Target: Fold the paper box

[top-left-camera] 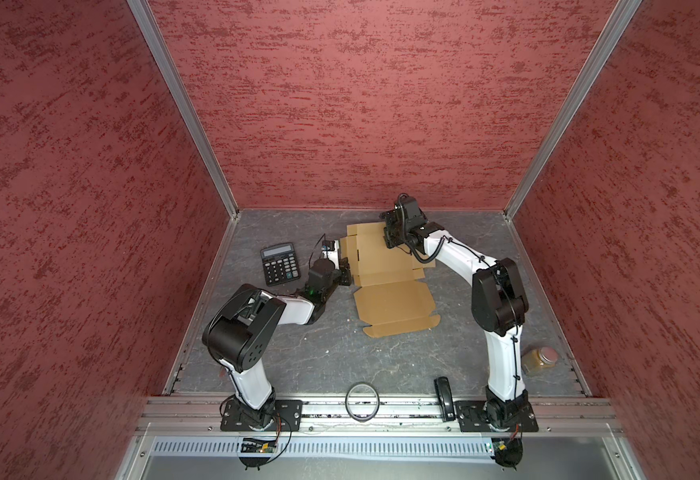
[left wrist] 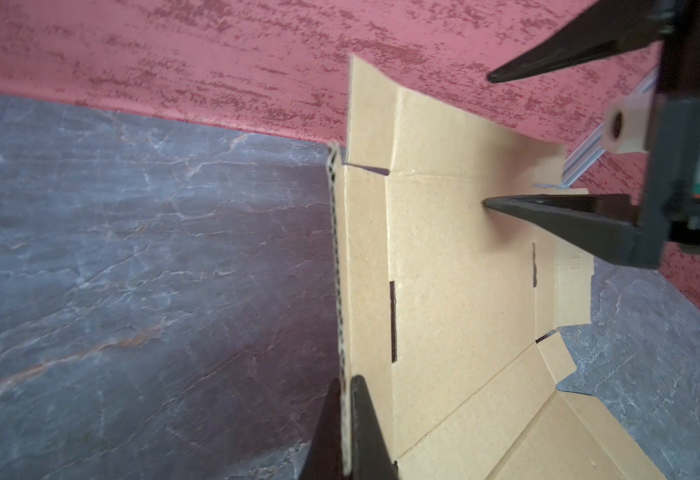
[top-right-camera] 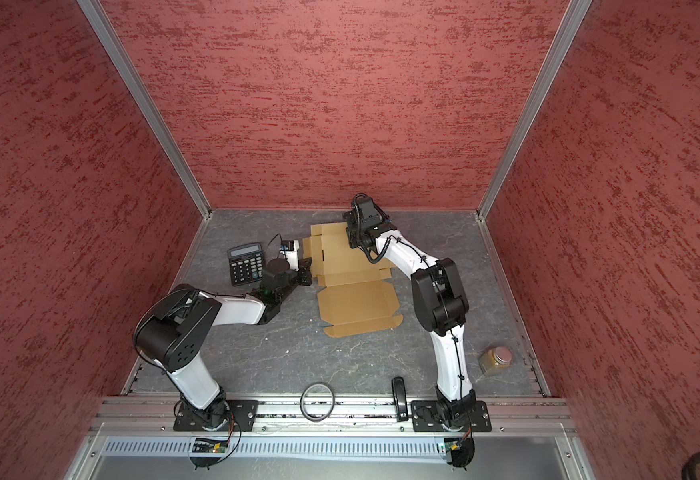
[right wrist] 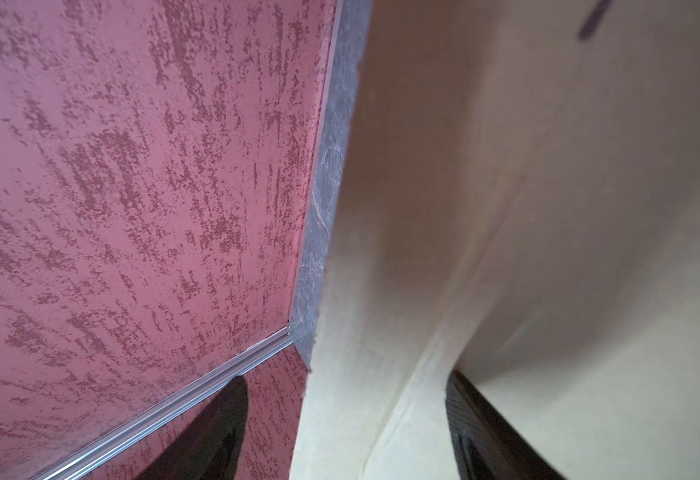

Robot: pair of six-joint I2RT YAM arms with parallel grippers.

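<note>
We've got the left gripper [left wrist: 345,399] clamped on the box [top-left-camera: 385,266] left edge. The right gripper [left wrist: 487,140], jaws apart, straddles its far flap.

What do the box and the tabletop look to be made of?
The box looks like corrugated cardboard, matte tan: its cut edge shows fluting. The tabletop is dark grey with pale veins, like slate or marble, low sheen; real stone or a printed surface, I cannot tell.

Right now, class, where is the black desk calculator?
In both top views the black desk calculator lies towards the far left of the grey table, just left of the left arm.
</note>
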